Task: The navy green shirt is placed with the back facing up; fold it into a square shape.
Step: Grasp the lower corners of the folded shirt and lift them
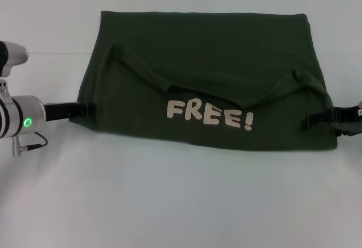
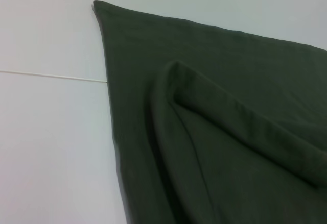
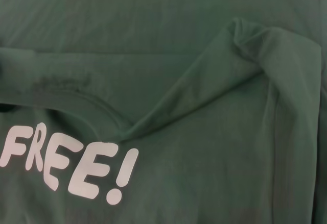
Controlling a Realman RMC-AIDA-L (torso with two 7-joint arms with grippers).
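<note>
The navy green shirt [image 1: 209, 84] lies spread across the middle of the white tabletop [image 1: 169, 203], already doubled over once: its near half carries the pale "FREE!" lettering [image 1: 209, 116] face up, while the neckline and both sleeves sit folded back over the plain far half. That lay suggests a first fold is done and the cloth now forms a wide band, wider left to right than near to far, so a sideways fold would seem the step needed to bring it toward a square.

The left gripper [image 1: 85, 109] sits at the shirt's left edge, low on the tabletop and touching or just beside the hem; the right gripper [image 1: 317, 119] sits at the right edge, level with the lettering. Each appears placed to take a side of the band, but whether either has the cloth pinched cannot be told, as the fingertips merge with the dark fabric.

The left wrist view shows the shirt's far left corner lying flat with a raised sleeve fold beside it; the right wrist view looks down on the lettering and a rumpled sleeve ridge, creases that may want smoothing for a tidy result.
</note>
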